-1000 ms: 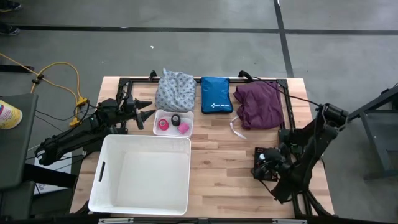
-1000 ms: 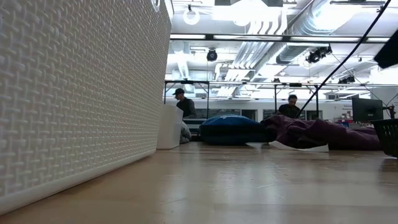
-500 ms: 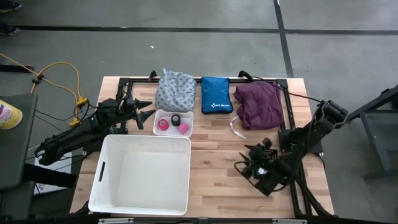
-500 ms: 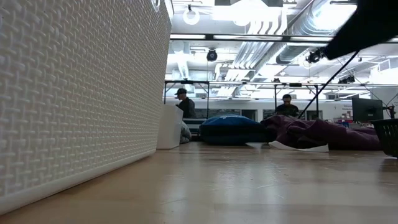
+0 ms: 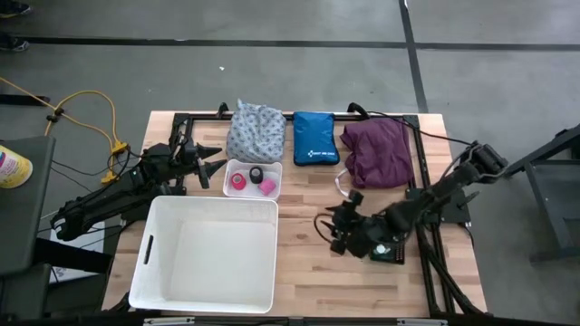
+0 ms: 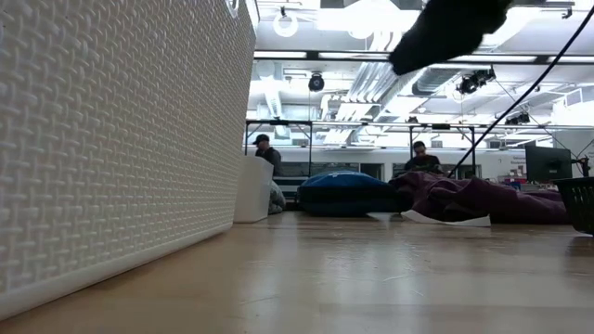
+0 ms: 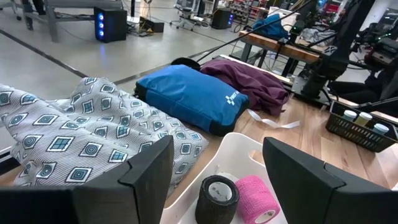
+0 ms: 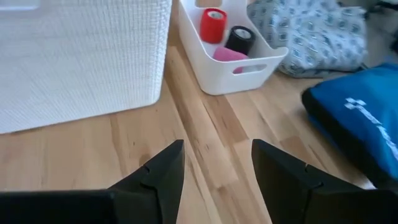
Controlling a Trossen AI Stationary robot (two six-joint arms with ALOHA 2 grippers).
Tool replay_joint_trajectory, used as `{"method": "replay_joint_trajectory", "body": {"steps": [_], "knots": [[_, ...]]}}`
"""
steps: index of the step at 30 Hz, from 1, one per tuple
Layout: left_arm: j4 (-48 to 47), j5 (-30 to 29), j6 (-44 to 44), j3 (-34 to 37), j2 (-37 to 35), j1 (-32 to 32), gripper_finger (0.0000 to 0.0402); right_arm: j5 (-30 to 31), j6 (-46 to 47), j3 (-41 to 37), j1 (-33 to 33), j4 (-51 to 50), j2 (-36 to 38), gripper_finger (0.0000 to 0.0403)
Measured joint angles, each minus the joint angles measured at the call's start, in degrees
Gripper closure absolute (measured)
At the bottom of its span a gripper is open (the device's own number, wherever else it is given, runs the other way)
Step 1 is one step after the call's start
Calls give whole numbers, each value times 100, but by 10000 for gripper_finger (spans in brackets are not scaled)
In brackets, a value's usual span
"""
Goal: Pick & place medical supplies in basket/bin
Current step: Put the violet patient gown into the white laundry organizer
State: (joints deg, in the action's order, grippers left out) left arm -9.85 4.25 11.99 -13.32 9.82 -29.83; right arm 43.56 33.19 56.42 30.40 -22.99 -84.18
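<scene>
Here purple cloth (image 5: 377, 152) lies lengthwise front-to-back on table (image 5: 308, 263)

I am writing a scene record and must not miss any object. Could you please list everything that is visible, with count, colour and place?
Table: one, light wood.
Large bin: one, white, near-left part of the table.
Small tray: one, white, just beyond the bin.
Tape rolls: three in the tray, red, black and pink.
Patterned cloth: one, grey-white, far edge.
Zip pouch: one, blue, between the two cloths.
Purple cloth: one, far right.
Black basket with vials: one, right side of the table.
Left gripper: open, beside the tray.
Right gripper: open, over the bare table.
</scene>
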Motion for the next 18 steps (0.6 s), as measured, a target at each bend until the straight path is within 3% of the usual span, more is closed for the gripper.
{"method": "replay_joint_trajectory", "body": {"steps": [10,18], "knots": [[1,0,0,0,0,-1,161,-1208,-708,0,-1167,289,0,228],[1,0,0,0,1,-1,161,-1564,-1073,0,-1900,221,0,228]]}}
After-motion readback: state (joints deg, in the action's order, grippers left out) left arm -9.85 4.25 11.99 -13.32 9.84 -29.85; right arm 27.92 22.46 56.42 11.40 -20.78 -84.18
